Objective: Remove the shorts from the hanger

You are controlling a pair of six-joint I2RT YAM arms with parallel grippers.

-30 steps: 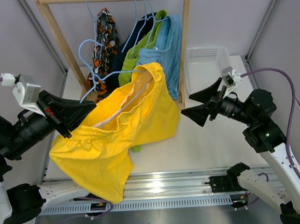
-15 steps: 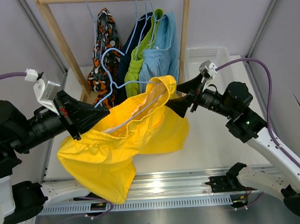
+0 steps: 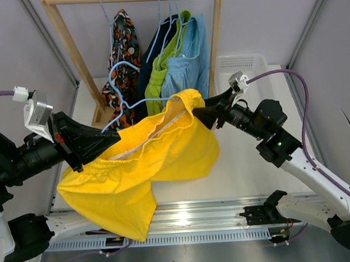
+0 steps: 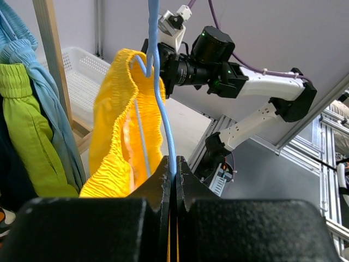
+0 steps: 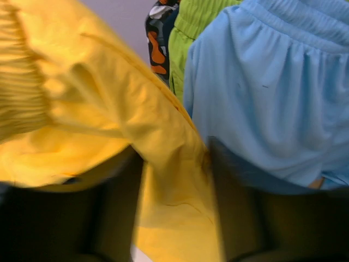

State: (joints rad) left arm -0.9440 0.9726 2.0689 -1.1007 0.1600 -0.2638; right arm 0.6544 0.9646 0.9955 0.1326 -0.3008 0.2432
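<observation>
The yellow shorts (image 3: 159, 156) hang on a light blue wire hanger (image 3: 123, 89) in front of the rack. My left gripper (image 3: 113, 136) is shut on the hanger's wire, which the left wrist view shows pinched between the black fingers (image 4: 174, 159) below the shorts' gathered waistband (image 4: 117, 109). My right gripper (image 3: 199, 114) is at the right end of that waistband. In the right wrist view its jaws (image 5: 173, 155) stand apart with yellow fabric (image 5: 82, 98) between the two fingers.
A wooden rack (image 3: 217, 49) behind carries patterned shorts (image 3: 120, 56), navy shorts (image 3: 157, 53), lime green shorts (image 3: 161, 74) and light blue shorts (image 3: 188, 63) on hangers. A white basket (image 3: 243, 71) stands right of the rack. Grey walls close in on both sides.
My right gripper has swung left from open space to the shorts' waistband end, and its jaws have narrowed around the fabric. The left arm still holds the hanger and has shifted a little.
</observation>
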